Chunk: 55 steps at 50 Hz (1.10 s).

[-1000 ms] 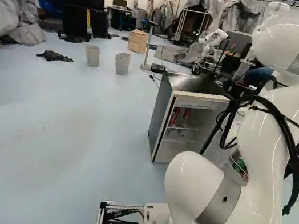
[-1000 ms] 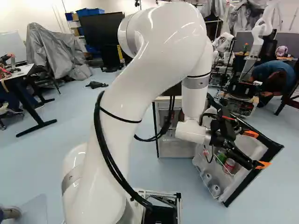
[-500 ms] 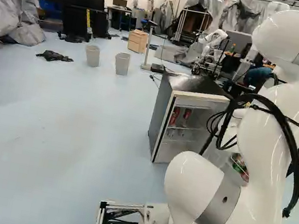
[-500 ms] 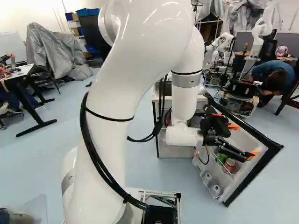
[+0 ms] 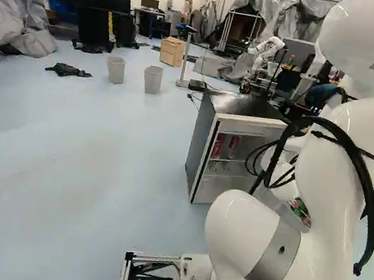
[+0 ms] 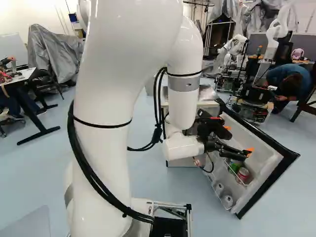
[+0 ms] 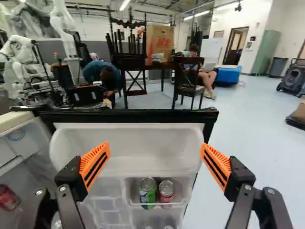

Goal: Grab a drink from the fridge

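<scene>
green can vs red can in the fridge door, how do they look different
The green can has a bright green body, while the red can is red with paler patches. The green can stands nearer the fridge cabinet, the red can nearer the free edge of the open door. Both stand upright side by side, silver tops showing, on the same door shelf.

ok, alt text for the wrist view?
Open black two-finger gripper with orange pads, facing the inner side of an open white fridge door with black edging. Ahead, ungripped, a green can and a red-and-silver can stand side by side in a door compartment.
</scene>
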{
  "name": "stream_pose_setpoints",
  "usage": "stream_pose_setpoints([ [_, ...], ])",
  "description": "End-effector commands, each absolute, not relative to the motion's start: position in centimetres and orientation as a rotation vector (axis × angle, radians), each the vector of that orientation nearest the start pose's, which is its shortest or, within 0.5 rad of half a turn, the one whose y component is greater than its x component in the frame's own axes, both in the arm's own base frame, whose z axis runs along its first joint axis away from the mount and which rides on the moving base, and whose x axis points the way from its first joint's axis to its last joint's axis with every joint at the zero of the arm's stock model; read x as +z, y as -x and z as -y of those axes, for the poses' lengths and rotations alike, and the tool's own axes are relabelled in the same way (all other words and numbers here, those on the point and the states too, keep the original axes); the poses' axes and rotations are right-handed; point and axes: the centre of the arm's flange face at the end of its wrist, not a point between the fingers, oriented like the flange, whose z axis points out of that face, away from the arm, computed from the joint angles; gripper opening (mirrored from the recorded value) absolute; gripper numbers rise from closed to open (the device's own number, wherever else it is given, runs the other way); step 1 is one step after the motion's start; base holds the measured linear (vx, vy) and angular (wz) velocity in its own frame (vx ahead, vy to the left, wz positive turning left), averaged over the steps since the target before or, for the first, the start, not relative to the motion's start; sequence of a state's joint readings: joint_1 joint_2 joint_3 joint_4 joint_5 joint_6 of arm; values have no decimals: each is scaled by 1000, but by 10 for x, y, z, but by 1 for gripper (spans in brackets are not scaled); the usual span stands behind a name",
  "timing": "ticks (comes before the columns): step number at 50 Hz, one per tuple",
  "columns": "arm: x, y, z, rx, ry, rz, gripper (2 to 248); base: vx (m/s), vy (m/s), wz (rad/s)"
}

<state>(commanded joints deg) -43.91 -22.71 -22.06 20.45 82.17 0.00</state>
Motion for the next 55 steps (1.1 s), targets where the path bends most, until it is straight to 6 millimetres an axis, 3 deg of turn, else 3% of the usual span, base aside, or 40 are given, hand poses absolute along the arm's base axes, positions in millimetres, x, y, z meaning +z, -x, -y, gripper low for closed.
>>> stream_pose_setpoints([
  [19,287,-252,246,1560,-1852,877,247,0,0,0],
  [41,286,-267,228,1701,-2020,685,247,0,0,0],
  [55,272,-290,224,1778,-2146,548,247,0,0,0],
])
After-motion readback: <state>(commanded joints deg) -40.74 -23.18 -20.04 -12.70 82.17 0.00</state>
